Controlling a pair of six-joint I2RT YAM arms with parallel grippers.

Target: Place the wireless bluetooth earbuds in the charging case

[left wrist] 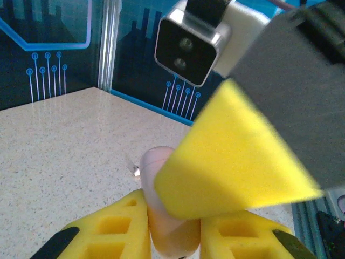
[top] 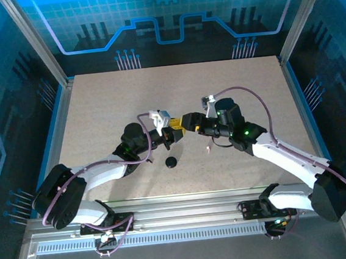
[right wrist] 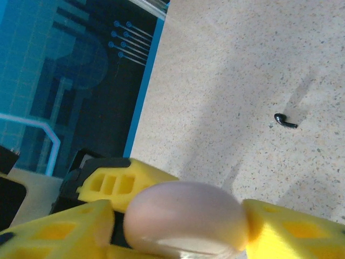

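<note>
The pink charging case point(left wrist: 161, 178) is held above the table between the yellow fingers of my left gripper point(left wrist: 172, 216), which is shut on it. In the top view both grippers meet mid-table, the left gripper point(top: 174, 129) facing the right gripper point(top: 188, 123). My right gripper point(right wrist: 178, 229) stands open around the same case point(right wrist: 186, 216); one finger point(right wrist: 285, 232) touches it, the other stands slightly off. One of its fingers point(left wrist: 232, 162) covers part of the case's right side in the left wrist view. A pale earbud point(top: 206, 147) lies on the table below the right gripper, and shows as a small speck point(left wrist: 135, 171) from the left wrist. A black earbud point(right wrist: 284, 121) lies further off.
A round black disc point(top: 171, 162) lies on the table just in front of the grippers. The speckled beige tabletop point(top: 98, 112) is bounded by aluminium posts and blue walls at the left, right and back.
</note>
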